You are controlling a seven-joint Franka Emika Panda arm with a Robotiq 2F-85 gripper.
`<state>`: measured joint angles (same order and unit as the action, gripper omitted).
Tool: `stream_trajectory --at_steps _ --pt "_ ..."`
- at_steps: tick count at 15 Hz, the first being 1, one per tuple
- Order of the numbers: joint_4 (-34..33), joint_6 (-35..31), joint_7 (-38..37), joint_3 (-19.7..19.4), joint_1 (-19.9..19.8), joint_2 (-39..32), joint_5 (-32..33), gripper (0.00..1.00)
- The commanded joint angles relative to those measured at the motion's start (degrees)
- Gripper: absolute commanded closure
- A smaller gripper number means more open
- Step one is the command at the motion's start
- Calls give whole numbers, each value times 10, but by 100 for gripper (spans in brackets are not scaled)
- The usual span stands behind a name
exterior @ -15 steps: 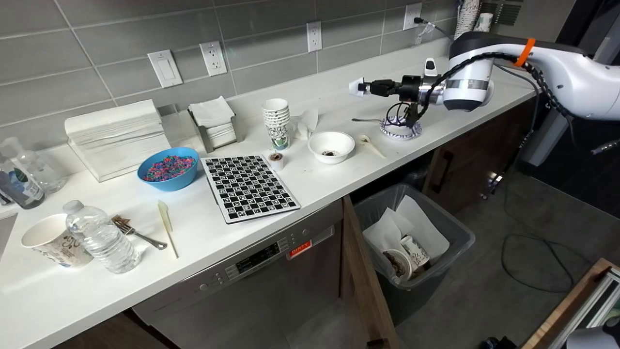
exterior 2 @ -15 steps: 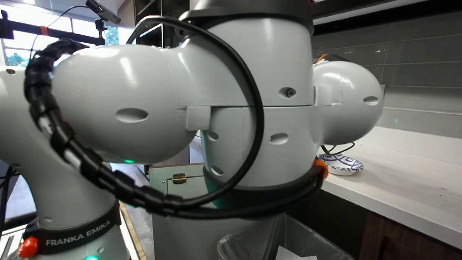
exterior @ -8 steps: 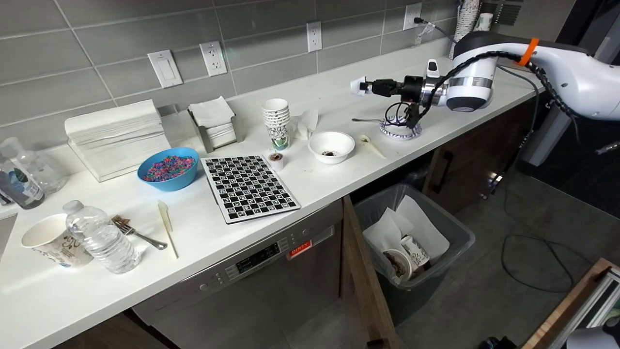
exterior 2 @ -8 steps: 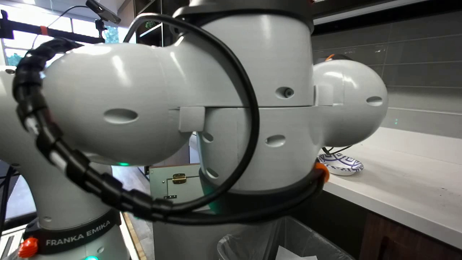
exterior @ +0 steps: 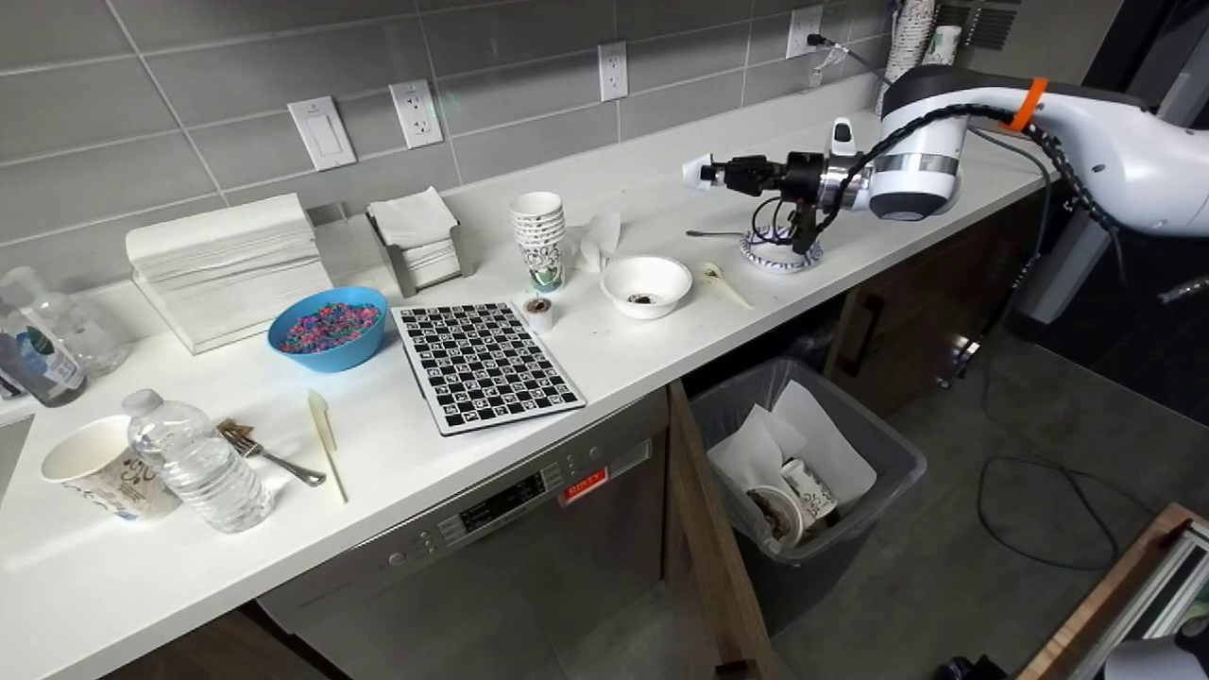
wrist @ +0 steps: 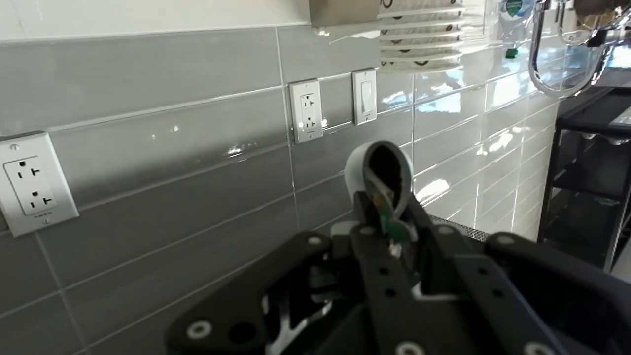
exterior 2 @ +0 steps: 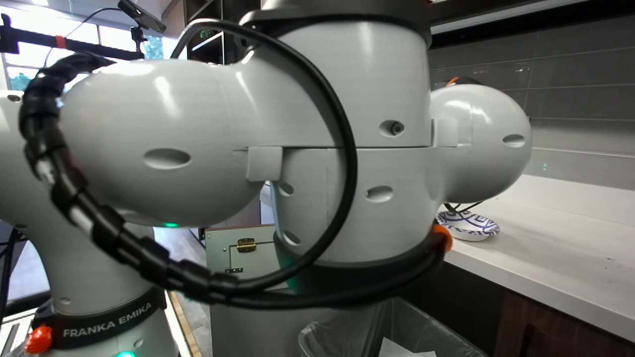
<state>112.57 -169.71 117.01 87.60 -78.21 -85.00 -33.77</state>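
My gripper (exterior: 715, 173) is shut on a small white curled paper piece (exterior: 695, 171), held in the air above the counter. In the wrist view, the black fingers (wrist: 368, 246) pinch the paper piece (wrist: 354, 170). It is bent into an open loop and has green and orange print; it looks like a squashed cup, but I cannot tell for sure. A blue-and-white patterned bowl (exterior: 782, 268) stands on the counter below the wrist, partly behind cables. The bowl also shows in an exterior view (exterior 2: 474, 234), where the arm hides the gripper.
A spoon (exterior: 715, 233) lies beside the patterned bowl. A white bowl (exterior: 647, 304), a stack of cups (exterior: 542, 264), a checkered board (exterior: 472, 425) and a blue bowl (exterior: 345, 356) of beads stand along the counter. A lined bin (exterior: 902, 463) stands below its edge. A tiled wall (exterior: 529, 113) rises behind.
The arm has shifted very slightly; in an exterior view its elbow has moved a little to the left. The gripper stays almost in place and keeps hold of the paper piece.
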Motion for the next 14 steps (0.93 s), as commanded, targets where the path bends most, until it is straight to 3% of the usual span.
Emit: stream_trajectory --at_steps 1,2,5,7,8,14 --pt "-12 -39 71 12 5 -1 -67 96" --pt "-2 -37 43 1 5 -1 -32 96" --pt "-4 -45 67 7 4 -6 -51 96" --pt "3 -26 42 -11 6 11 -26 96" --pt "2 -36 57 0 6 -6 -30 96" --pt "-4 49 114 7 -10 -1 -94 96"
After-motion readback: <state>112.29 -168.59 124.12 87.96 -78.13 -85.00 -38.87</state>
